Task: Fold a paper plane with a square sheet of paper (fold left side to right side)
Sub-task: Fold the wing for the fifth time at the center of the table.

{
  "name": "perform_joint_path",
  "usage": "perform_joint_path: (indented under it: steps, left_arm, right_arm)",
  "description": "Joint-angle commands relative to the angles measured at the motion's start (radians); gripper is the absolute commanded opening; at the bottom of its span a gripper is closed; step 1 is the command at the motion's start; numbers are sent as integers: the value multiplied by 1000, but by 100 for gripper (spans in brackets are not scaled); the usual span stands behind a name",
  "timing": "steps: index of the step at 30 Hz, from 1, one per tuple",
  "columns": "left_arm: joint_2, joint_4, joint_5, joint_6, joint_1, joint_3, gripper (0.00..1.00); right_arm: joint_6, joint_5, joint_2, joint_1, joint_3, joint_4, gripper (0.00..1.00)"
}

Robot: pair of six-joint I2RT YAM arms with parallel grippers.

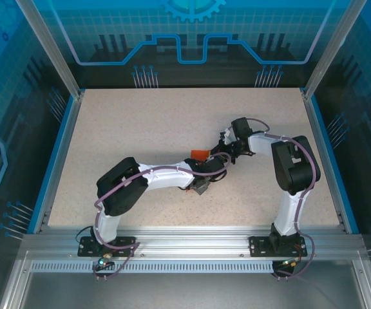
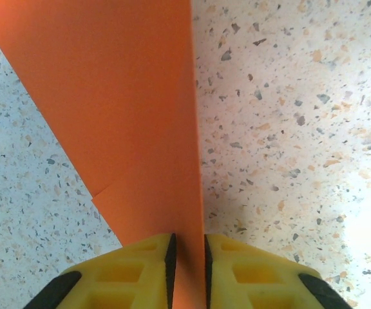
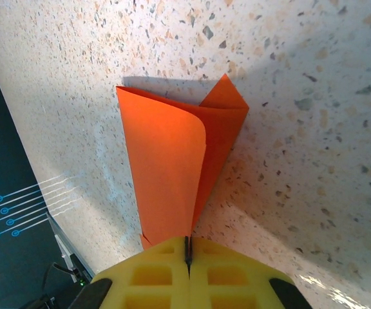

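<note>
The orange square sheet of paper [image 1: 200, 154] lies mid-table, folded over into a tapering shape, with both arms meeting above it. In the right wrist view the sheet of paper [image 3: 166, 161] curls up from the table, and my right gripper [image 3: 187, 248] is shut on its narrow end. In the left wrist view the sheet of paper [image 2: 127, 116] runs flat toward me and passes between the pads of my left gripper [image 2: 189, 257]. Those jaws stand a narrow gap apart, straddling its straight right edge. From above, the left gripper [image 1: 201, 187] is just in front of the paper and the right gripper [image 1: 228, 156] just to its right.
The speckled tabletop [image 1: 140, 129] is bounded by blue rails [image 1: 60, 154] at left and right and a metal frame [image 1: 192, 241] along the near edge. The right arm's elbow [image 1: 295, 167] stands right of centre.
</note>
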Motion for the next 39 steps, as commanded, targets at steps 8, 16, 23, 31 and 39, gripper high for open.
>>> perform_joint_path:
  steps: [8, 16, 23, 31, 39]
  left_arm:
    - [10, 1, 88, -29, 16, 21, 15]
    - [-45, 63, 288, -69, 95, -16, 14]
    - [-71, 123, 567, -122, 206, -47, 10]
    - [-101, 325, 887, -280, 347, -150, 9]
    - [-101, 591, 1047, -480, 419, -290, 7]
  right_arm:
    - [-54, 148, -141, -38, -36, -15, 26]
    - [-82, 281, -348, -115, -179, -19, 38]
    - [-92, 311, -452, -124, -320, 51, 44]
    - [-85, 300, -475, -69, -393, 147, 48]
    - [-26, 284, -451, 0, -432, 287, 51]
